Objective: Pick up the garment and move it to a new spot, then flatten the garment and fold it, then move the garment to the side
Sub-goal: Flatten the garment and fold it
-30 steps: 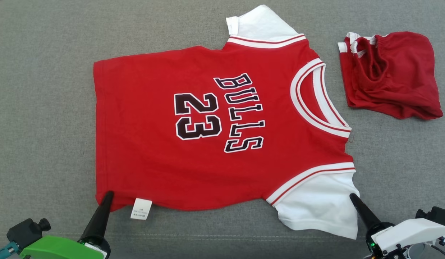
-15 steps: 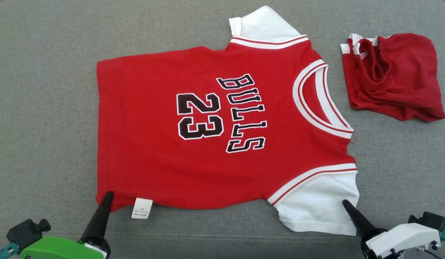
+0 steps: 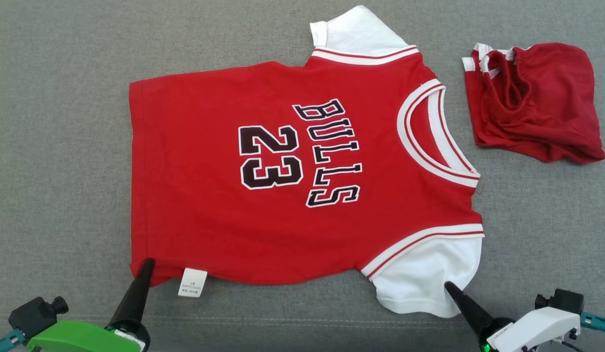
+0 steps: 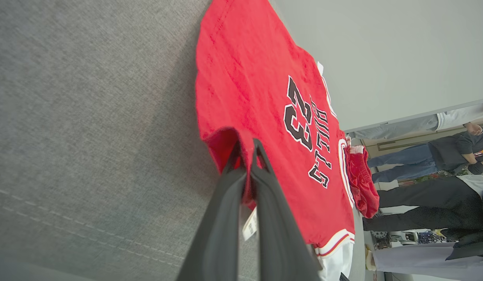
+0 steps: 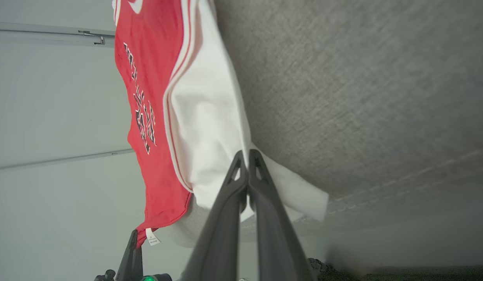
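The garment (image 3: 283,171) is a red "BULLS 23" jersey with white sleeves. It lies spread flat on the grey fabric surface (image 3: 63,195), collar to the right. My left gripper (image 3: 147,264) is shut on the hem's near left corner. In the left wrist view, red cloth (image 4: 257,78) is pinched between the dark fingers of that gripper (image 4: 247,146). My right gripper (image 3: 448,286) is shut on the edge of the near white sleeve (image 3: 429,274). The right wrist view has that gripper (image 5: 244,154) closed, with white sleeve cloth (image 5: 202,117) bunched around the tips.
A crumpled pair of red shorts (image 3: 532,102) lies at the back right, a little apart from the jersey's collar. A white care label (image 3: 192,282) hangs from the near hem. A stitched seam (image 3: 302,320) runs along the front. Several people (image 4: 440,156) stand beyond the surface.
My right gripper has moved left along the near sleeve, opened briefly and shut on its edge. The sleeve's outer corner is drawn in. The left gripper has kept its hold.
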You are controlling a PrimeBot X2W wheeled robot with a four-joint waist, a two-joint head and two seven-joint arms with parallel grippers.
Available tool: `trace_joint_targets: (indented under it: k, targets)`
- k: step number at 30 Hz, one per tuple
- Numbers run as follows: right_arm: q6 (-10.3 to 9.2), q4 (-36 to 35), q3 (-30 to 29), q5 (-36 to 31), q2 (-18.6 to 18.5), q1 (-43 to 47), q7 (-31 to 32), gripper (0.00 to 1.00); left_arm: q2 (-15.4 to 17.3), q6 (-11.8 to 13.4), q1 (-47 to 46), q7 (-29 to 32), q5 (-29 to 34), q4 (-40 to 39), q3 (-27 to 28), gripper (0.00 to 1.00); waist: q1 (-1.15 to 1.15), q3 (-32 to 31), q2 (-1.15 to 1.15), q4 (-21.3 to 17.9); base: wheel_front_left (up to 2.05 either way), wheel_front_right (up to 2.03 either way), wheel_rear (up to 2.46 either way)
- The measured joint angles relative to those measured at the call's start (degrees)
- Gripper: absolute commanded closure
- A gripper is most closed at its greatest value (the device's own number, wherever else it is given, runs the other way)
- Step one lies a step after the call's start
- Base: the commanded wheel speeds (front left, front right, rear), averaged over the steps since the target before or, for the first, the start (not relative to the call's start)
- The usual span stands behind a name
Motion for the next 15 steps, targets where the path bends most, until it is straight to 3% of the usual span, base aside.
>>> trace_joint_targets:
  k: [7, 15]
  targets:
    - [3.56, -6.35, -2.57, 6.04, -0.45, -0.48, 2.22, 1.0, 0.14, 0.0, 0.01, 0.0, 0.0, -0.52, 0.48, 1.0, 0.0, -0.18, 0.0, -0.27, 0.0, 0.0, 0.0]
    - [3.59, -10.05, -7.77, 9.66, -2.78, -2.08, 2.98, 1.0, 1.09, 0.03, 0.01, 0.0, 0.0, -1.64, 1.75, 1.0, 0.0, -0.38, 0.0, -0.37, 0.0, 0.0, 0.0]
